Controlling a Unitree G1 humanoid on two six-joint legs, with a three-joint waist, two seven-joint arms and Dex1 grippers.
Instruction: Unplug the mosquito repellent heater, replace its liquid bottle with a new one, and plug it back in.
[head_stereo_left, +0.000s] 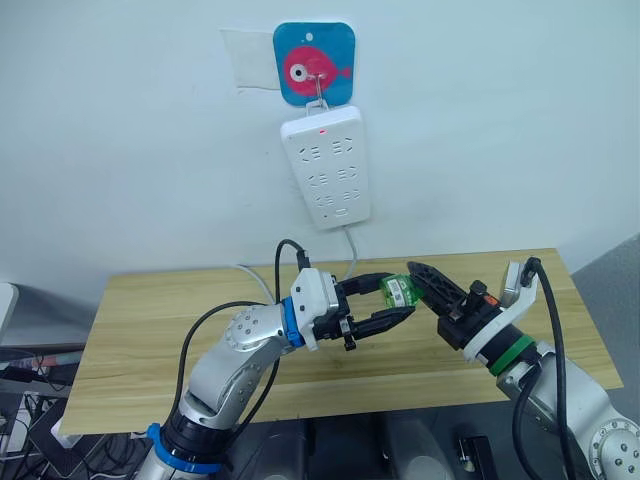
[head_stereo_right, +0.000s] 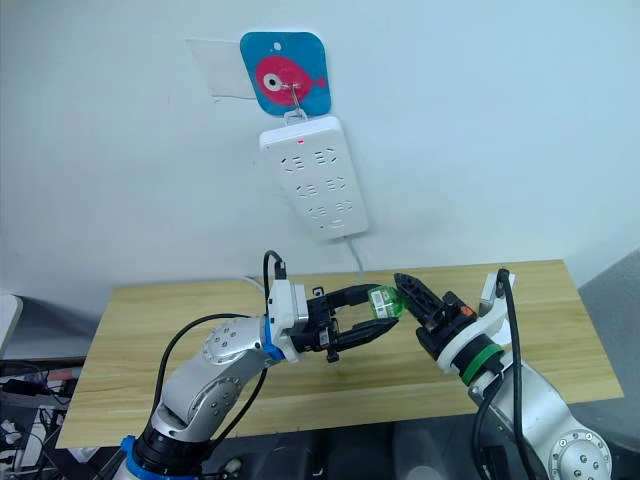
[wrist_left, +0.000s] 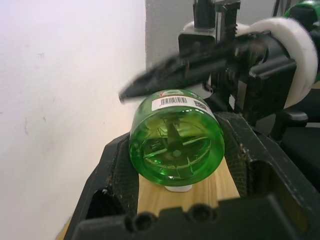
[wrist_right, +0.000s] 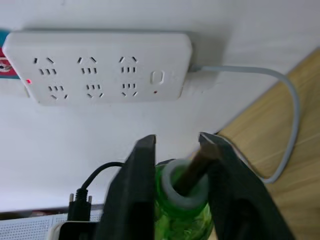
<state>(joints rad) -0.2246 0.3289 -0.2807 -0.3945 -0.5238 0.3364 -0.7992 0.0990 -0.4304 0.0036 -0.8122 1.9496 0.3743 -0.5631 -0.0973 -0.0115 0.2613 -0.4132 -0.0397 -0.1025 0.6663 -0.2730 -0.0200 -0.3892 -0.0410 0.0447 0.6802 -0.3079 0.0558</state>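
The liquid bottle (wrist_left: 176, 142), green and translucent with a barcode label, is held in the air above the wooden table (head_stereo_left: 150, 330), in front of the wall. The left gripper (head_stereo_left: 385, 303) clamps its round body between both fingers, base toward that wrist. In the right wrist view a dark wick rod (wrist_right: 196, 166) rises from the grey-rimmed neck, with no cap. The right gripper (head_stereo_left: 420, 277) has its fingers narrowly parted, flanking the neck; contact cannot be confirmed. A white power strip (head_stereo_left: 327, 168) hangs on the wall above, its sockets vacant, its cable (wrist_right: 280, 115) trailing to the table.
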